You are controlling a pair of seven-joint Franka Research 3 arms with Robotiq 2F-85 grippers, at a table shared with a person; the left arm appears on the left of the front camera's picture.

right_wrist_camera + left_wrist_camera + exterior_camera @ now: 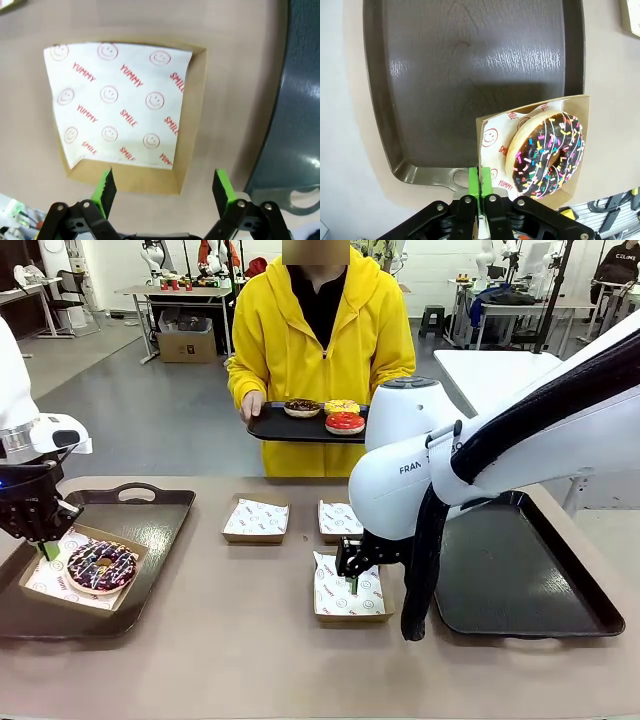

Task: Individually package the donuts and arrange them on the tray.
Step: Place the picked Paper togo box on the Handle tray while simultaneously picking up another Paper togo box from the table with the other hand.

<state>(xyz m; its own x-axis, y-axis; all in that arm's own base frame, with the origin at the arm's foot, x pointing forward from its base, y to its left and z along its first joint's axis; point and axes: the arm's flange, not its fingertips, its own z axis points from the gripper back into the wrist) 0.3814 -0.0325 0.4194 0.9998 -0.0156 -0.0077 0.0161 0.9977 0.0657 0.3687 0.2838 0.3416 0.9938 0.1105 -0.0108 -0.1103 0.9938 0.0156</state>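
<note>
Here the left claw (479, 176) was pinched tight on the rim of a paper-lined box (530, 107) carrying the sprinkled donut (545, 155), at the robot-side end of the left tray (470, 60). Whether the box rested on that tray or hung just above it could not be told. The right claw (165, 182) stood wide above an empty box (192, 125) on the worktop (235, 60), beside the right tray (520, 570). At the far side a person's hand (252, 405) held a small tray (275, 427) bearing a dark chocolate donut (301, 407), a yellow donut (341, 406) and a red donut (345, 423). The step in hand appeared to be placing the boxed donut. Done well, it would call for a level box so the donut did not slide. The box should be seated flat and square, with room left for three more, and released only once fully supported.
</note>
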